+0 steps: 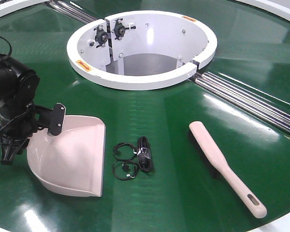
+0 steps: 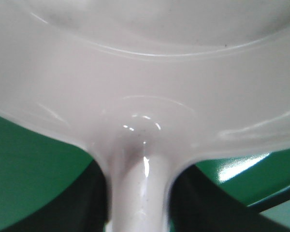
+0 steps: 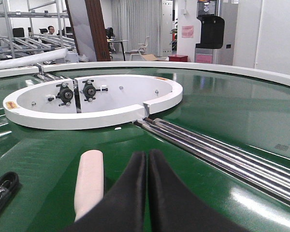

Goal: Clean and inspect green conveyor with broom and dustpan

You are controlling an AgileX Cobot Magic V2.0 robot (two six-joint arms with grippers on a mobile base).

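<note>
The beige dustpan lies on the green conveyor at the left, its flat lip facing right. My left gripper is shut on the dustpan's handle. In the left wrist view the handle runs between the two black fingers, with the scoop's back wall filling the frame. The slim beige broom lies loose on the belt at the right. My right gripper is shut with nothing in it, just right of the broom. It is out of the front view.
A black cable bundle with thin black rings lies between dustpan and broom. The white ring opening is behind them. Silver roller rails run from it toward the right. The belt's white rim curves along the near edge.
</note>
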